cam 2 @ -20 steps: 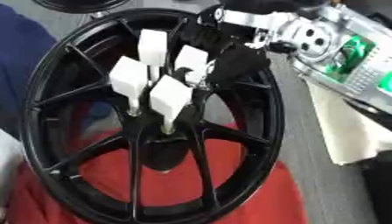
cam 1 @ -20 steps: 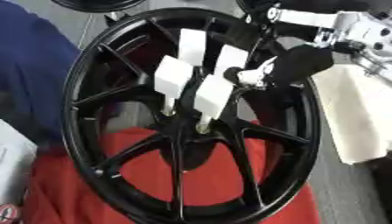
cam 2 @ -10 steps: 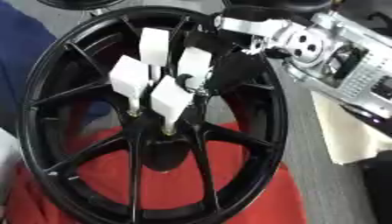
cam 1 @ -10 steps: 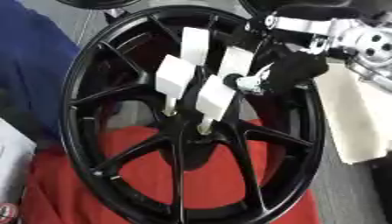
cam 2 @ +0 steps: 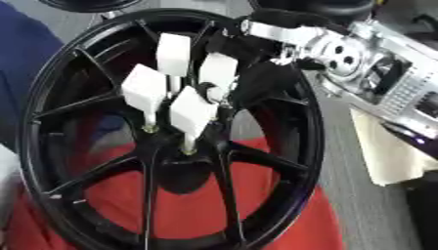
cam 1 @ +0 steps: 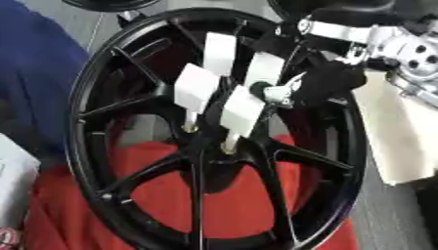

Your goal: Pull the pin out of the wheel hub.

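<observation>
Red cloth (cam 1: 163,195) underlies wheel hub (cam 1: 205,146); right hand (cam 1: 329,80) fingers curl on pin (cam 1: 265,68).

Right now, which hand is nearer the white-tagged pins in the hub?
Right. The right hand is at the pins from the upper right, touching the rightmost tag. The left hand shows in neither view.

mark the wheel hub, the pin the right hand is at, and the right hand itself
wheel hub (cam 1: 205,146): left eye view, on the black centre where the spokes meet.
pin (cam 1: 264,70): left eye view, on its white block top.
right hand (cam 1: 329,83): left eye view, on the black palm beside that pin.
</observation>
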